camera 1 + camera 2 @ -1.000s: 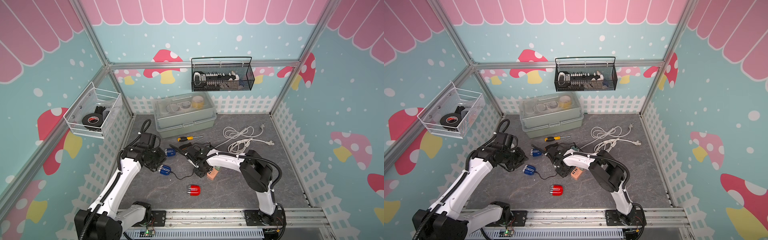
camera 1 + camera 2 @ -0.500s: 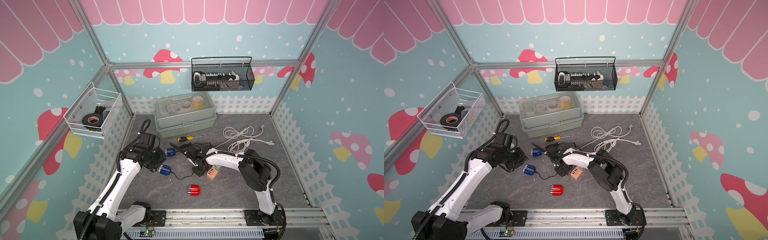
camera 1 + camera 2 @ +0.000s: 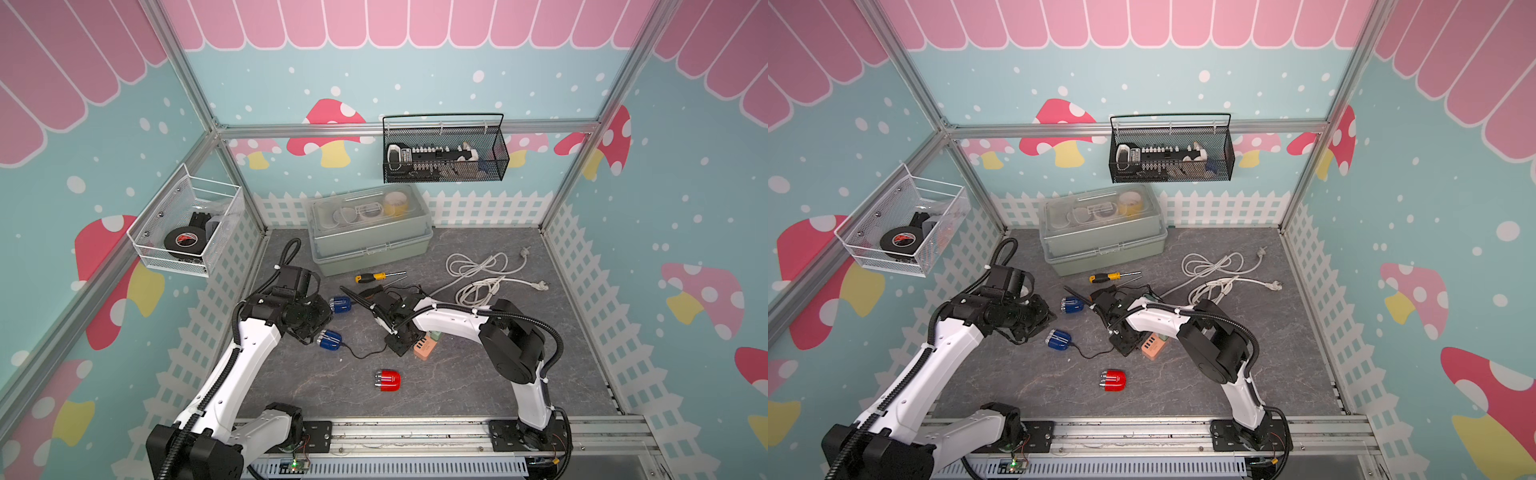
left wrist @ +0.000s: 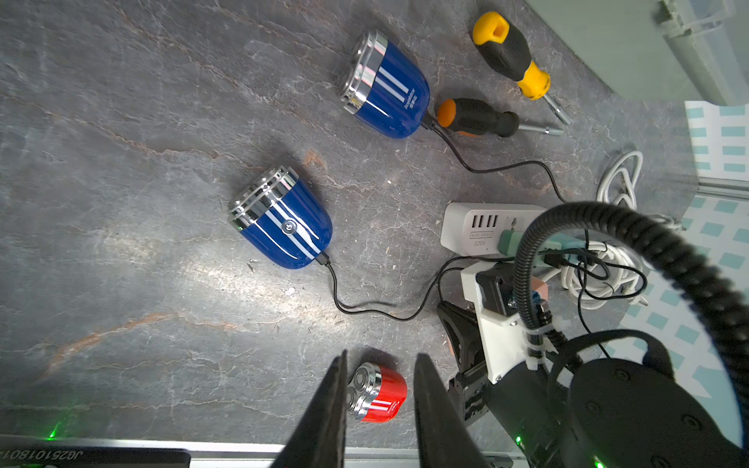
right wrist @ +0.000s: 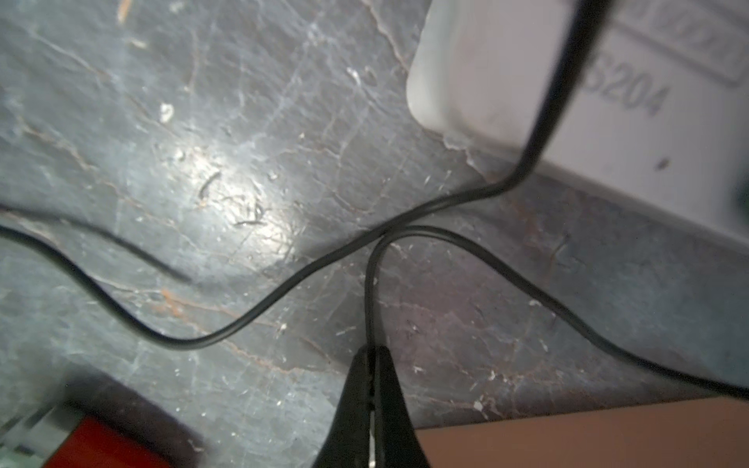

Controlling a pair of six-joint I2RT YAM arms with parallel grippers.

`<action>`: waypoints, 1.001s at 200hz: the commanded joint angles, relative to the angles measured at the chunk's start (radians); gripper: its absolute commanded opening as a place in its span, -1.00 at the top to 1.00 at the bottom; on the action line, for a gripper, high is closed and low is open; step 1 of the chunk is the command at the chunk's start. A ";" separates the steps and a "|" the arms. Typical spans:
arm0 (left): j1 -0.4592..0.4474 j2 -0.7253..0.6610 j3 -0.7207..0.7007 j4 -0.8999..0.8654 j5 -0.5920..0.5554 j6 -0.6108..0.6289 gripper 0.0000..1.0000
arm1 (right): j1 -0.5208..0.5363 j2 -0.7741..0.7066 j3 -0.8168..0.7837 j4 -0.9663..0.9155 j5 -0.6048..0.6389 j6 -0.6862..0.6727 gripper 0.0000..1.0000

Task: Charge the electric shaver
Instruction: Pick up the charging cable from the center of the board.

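Blurrily, right end effector (image 5: 371, 356) pinching black cable (image 5: 367, 300), left end effector (image 4: 381, 360) slightly parted

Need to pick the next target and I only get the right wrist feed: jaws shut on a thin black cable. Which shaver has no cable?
Observer: The red shaver. It lies alone toward the front rail, nothing plugged in.
Operator: Blue ones?
Observer: Both wired, per the left wrist view: one blue shaver has a cable in its tail, the other blue shaver too.
Operator: Left arm busy?
Observer: No, the left gripper has its jaws apart and holds nothing.
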 commanded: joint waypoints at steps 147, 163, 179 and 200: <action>-0.224 0.067 0.078 0.431 0.199 -0.199 0.34 | -0.341 -0.553 -0.228 0.505 -0.627 0.525 1.00; -0.259 0.101 0.111 0.522 0.236 -0.255 0.34 | -0.374 -0.575 -0.259 0.661 -0.651 0.676 1.00; -0.294 0.138 0.141 0.612 0.254 -0.310 0.34 | -0.402 -0.593 -0.318 0.852 -0.643 0.850 1.00; -0.321 0.167 0.133 0.751 0.262 -0.418 0.34 | -0.431 -0.596 -0.402 1.113 -0.584 1.082 1.00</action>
